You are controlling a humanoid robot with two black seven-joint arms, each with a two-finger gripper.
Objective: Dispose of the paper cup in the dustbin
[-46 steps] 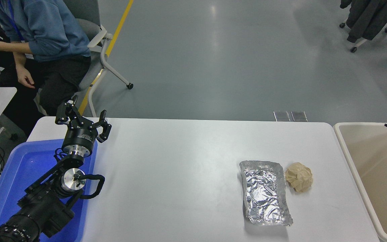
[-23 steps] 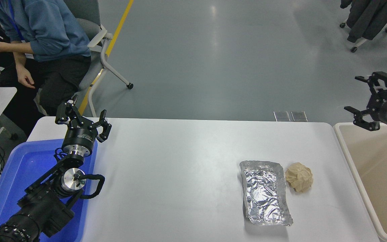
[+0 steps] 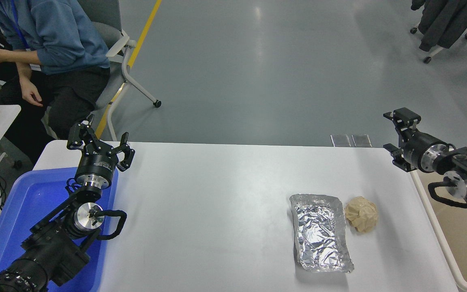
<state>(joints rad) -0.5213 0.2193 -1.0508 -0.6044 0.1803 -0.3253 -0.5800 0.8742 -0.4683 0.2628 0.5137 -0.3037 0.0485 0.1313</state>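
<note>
A grey, glossy floor is being shown beyond the white table [image 3: 217, 194], where a person in a blue top [image 3: 51, 36] is seated on a chair at the far left. The right gripper [image 3: 395, 136] is being held out over the table's far right corner, its fingers spread apart and nothing gripped between them. Just beside it, the beige dustbin [image 3: 440, 239] is being seen at the table's right edge, partly cut off; the paper cup is not being seen anywhere. A crinkled foil tray [image 3: 320, 233] is lying near a crumpled tan paper ball [image 3: 361, 213]. The left gripper [image 3: 99, 142] is being parked open over the blue plastic tray [image 3: 22, 207].
</note>
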